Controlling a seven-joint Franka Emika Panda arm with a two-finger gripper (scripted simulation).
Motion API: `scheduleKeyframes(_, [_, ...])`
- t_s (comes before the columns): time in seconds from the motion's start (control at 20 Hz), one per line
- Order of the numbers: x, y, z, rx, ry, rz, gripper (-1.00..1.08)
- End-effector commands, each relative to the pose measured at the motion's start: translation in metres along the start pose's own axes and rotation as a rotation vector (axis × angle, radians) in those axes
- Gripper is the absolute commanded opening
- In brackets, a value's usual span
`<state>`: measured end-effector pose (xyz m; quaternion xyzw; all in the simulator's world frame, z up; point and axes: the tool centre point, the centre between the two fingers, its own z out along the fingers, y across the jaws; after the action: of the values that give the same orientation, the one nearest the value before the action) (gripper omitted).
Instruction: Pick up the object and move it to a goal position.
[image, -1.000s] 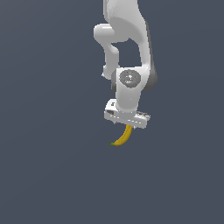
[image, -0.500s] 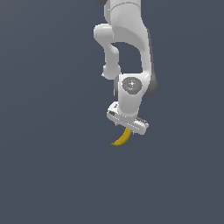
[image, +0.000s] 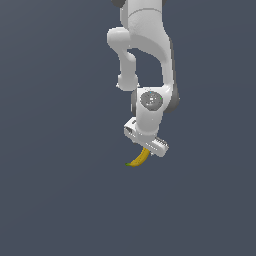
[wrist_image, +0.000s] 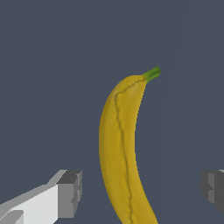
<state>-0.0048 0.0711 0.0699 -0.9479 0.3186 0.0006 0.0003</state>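
Across the exterior view, the left side holds only the flat dark grey floor (image: 55, 190); near the middle the white arm (image: 145, 45) reaches down, and the gripper (image: 145, 150) sits low over the banana (image: 138, 159), whose yellow body pokes out below the gripper toward the exterior view's left, ending in a dark tip. The right of that view is bare floor again. In the wrist view, one grey finger pad (wrist_image: 70, 192) stands to one side of the banana (wrist_image: 120, 153), the fruit runs lengthwise through the gap with its green stem (wrist_image: 152, 73) at the far end, and the other pad (wrist_image: 213, 188) stands well off on the other side. The jaws are spread wide, touching nothing; there is clear floor between each pad and the peel. So the approach looks largely done: the gripper is lined up astride the banana, which appears to lie on the floor, ungrasped. What remains, as I judge it, is the rest of the descent if any is needed, the squeeze, the lift, and the carry to the goal. No goal marker shows in either view.
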Motion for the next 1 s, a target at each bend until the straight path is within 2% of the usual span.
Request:
scheduleKeyframes(0.0, [0.000, 0.000, 0.001, 0.000, 0.001, 0.011, 1.00])
scheduleKeyframes(0.3, [0.000, 0.000, 0.006, 0.000, 0.001, 0.007, 1.00])
scheduleKeyframes(0.95, [0.000, 0.000, 0.051, 0.000, 0.001, 0.011, 1.00])
